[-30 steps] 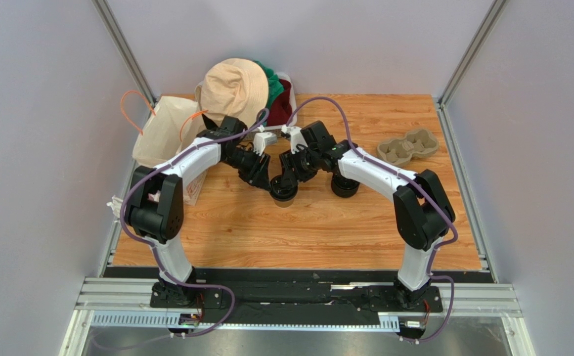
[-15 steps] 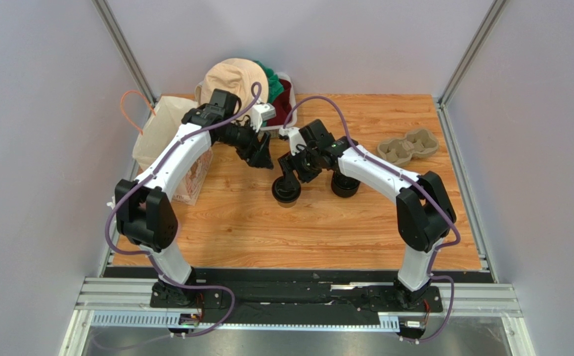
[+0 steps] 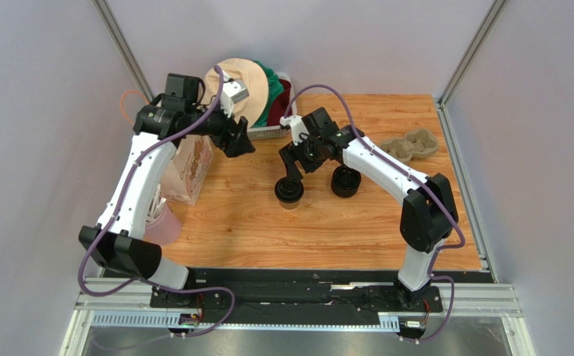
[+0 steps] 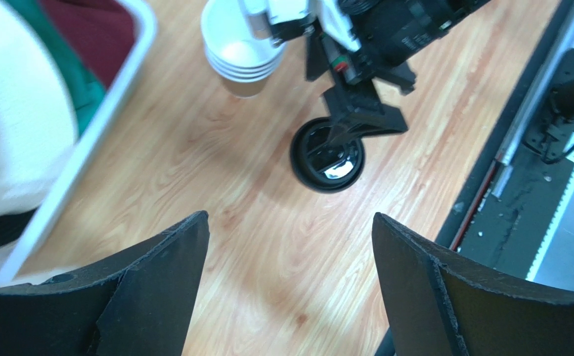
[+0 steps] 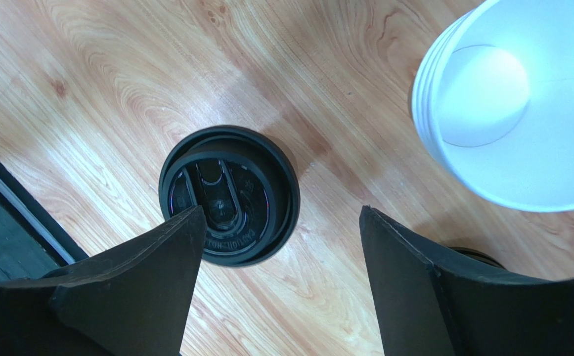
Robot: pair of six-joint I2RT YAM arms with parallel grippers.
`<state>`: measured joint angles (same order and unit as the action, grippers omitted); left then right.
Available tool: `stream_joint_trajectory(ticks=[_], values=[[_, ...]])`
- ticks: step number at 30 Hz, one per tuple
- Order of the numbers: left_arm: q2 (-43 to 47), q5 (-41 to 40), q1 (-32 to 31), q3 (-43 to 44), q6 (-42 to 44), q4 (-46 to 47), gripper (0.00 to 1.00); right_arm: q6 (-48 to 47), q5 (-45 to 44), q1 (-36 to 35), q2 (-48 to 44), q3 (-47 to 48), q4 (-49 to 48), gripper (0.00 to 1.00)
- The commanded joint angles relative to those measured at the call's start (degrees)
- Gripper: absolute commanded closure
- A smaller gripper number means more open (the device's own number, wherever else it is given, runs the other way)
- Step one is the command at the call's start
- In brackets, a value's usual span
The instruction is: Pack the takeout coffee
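The takeout coffee (image 3: 288,191) is a small cup with a black lid, standing upright on the wooden table. It also shows in the left wrist view (image 4: 327,156) and in the right wrist view (image 5: 228,194). My right gripper (image 3: 292,167) hangs just above and behind it, open and empty (image 5: 282,274), the left finger over the lid's edge. My left gripper (image 3: 238,143) is open and empty (image 4: 290,282), raised well to the cup's back left, near the basket.
A stack of white-rimmed paper cups (image 5: 512,104) stands beside the coffee. Bare black lids (image 3: 345,180) lie to its right. A cardboard cup carrier (image 3: 408,144) is at the back right. A paper bag (image 3: 186,167), a pink cup (image 3: 165,224) and a basket of hats (image 3: 267,100) are on the left and at the back.
My left arm has lifted and swung away from the cup to the back left. My right gripper has stayed over the cup and risen slightly.
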<state>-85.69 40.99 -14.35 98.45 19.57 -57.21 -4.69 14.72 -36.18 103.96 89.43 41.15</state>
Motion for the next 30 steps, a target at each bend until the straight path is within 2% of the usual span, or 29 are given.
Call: stream_joint_trajectory(ticks=[1, 5, 8, 15, 18, 23, 30], values=[[5.7, -6.0, 2.5, 2.6, 1.0, -4.2, 0.1, -7.7, 0.6, 0.1, -4.9, 5.6, 2.3, 0.21], [12.9, -8.0, 6.4, -2.5, 0.5, -4.0, 0.06, -16.1, 2.9, 0.0, -3.9, 10.0, 7.2, 0.25], [16.9, -11.3, 7.0, -7.0, 0.6, -2.5, 0.04, -23.4, 3.1, -0.6, -2.9, 10.9, 8.6, 0.25], [20.5, -16.6, 7.8, -12.0, -1.1, 0.6, 0.03, -32.1, 2.0, -1.3, 0.4, 10.8, 8.6, 0.29], [20.9, -18.3, 8.6, -12.2, -2.6, 1.7, 0.03, -39.2, 0.5, -2.7, 0.9, 9.4, 9.6, 0.25], [22.9, -18.6, 12.5, -13.3, -4.7, 4.8, 0.03, -46.4, -1.0, -5.0, 1.4, 7.7, 9.3, 0.25], [25.6, -15.6, 17.4, -15.2, -6.1, 6.5, 0.02, -55.1, 0.9, -6.7, 4.3, 12.4, 14.9, 0.25]])
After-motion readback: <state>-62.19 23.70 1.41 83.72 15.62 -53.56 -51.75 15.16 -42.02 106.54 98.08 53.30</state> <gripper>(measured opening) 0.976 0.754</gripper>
